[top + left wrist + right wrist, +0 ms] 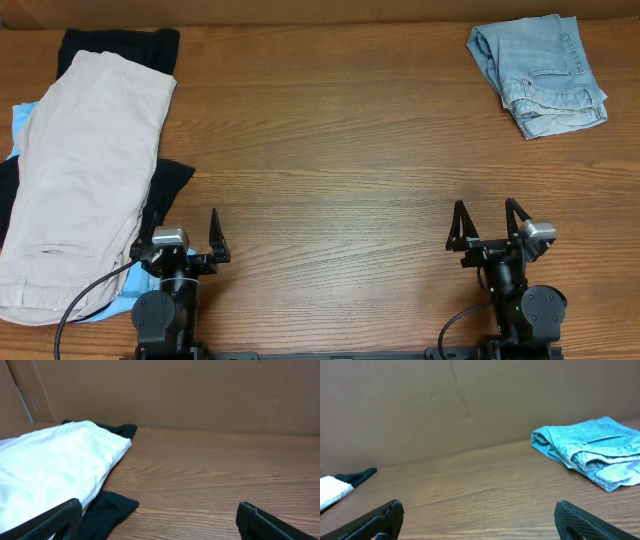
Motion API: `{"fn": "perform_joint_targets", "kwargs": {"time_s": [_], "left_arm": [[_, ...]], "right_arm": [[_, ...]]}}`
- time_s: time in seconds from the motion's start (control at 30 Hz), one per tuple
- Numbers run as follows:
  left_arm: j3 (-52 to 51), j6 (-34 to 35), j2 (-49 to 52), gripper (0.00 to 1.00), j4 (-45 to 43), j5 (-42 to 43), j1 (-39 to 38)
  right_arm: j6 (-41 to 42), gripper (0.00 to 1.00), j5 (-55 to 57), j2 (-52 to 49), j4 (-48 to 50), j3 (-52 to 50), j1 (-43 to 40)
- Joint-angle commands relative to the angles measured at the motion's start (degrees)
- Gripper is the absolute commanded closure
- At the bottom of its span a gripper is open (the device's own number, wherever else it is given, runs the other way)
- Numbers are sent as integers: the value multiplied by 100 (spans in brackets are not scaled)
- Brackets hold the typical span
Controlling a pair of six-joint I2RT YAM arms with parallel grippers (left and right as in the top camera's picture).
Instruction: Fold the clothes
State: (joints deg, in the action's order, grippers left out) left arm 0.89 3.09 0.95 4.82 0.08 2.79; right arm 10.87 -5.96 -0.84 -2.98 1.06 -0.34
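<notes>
Both tools are sitting at the near edge of the worktop [330, 150]. The left tool [184, 222] is holding its two fingers wide apart with nothing between them, and its outer finger is standing just beside a spread of black garment [172, 185]. The right tool [485, 215] is also gaping wide and gripping nothing, with bare wood in front of it.

Over at the left side, the beige shorts [85, 170] are lying flat on top of a pile, running from the far edge toward the near one. More black cloth is poking out beyond their far end, and a sky-blue garment [25, 110] is peeking out from beneath. The denim shorts [540, 75] are lying bunched in the far right corner, well apart from both tools.
</notes>
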Motion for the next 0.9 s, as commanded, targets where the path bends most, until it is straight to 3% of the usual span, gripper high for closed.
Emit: {"fn": "perform_joint_targets", "kwargs": {"time_s": [0.0,0.23,0.4,0.67,0.7,0.87], "left_arm": [[-42,-76,-59,0,-57,92,57],[295,-166,-59,0,-24,192,57],[1574,-205,343,0,669,387,57],[4312,-350,2695,0,2302,400,57],[5147,-498,3451,0,2935,400,57],[6968,-739,5134,0,4444,417,57]], "right_arm": [[2,0,-125,46,247,-55,33],[17,0,-577,44,98,450,33],[109,0,-566,-221,-610,1541,33],[-63,0,-734,-2251,-2092,4026,33],[-63,0,-918,-2957,-2640,4736,33],[-63,0,-1174,-4677,-3834,6325,33]]}}
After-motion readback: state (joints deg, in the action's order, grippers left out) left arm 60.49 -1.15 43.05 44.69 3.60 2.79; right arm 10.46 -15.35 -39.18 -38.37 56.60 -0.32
